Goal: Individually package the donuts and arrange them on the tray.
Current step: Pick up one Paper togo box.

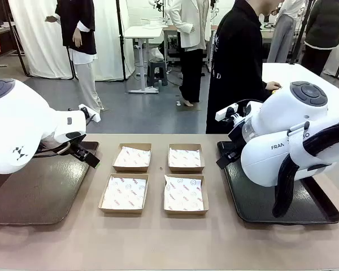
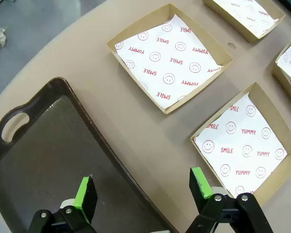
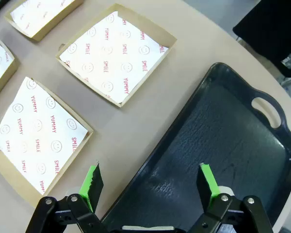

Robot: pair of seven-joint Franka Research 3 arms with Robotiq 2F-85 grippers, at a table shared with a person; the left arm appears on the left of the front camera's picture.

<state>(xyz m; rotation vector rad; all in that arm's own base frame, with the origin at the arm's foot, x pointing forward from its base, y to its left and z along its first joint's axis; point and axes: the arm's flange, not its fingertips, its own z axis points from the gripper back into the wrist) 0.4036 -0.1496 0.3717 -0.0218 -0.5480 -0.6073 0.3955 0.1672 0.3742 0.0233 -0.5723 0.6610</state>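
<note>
The donuts are out of view. Several open cardboard boxes (image 1: 132, 157) lined with smiley-print paper lie empty in the middle of the table. A dark brown tray (image 1: 39, 192) lies to their left and a black tray (image 1: 254, 197) to their right, both bare. My left gripper (image 2: 143, 187) hovers open over the inner edge of the brown tray (image 2: 43, 155), beside a lined box (image 2: 245, 148). Over the inner edge of the black tray (image 3: 223, 141) my right gripper (image 3: 149, 182) stands open, with a lined box (image 3: 39, 136) to its side. Nothing is between either pair of fingers.
A person in black (image 1: 237, 62) stands at the far side of the table, one hand (image 1: 271, 86) resting on a white table at the back right. My two bulky white arms (image 1: 22, 132) (image 1: 288, 138) hang over the trays. Bare tabletop runs along the near edge.
</note>
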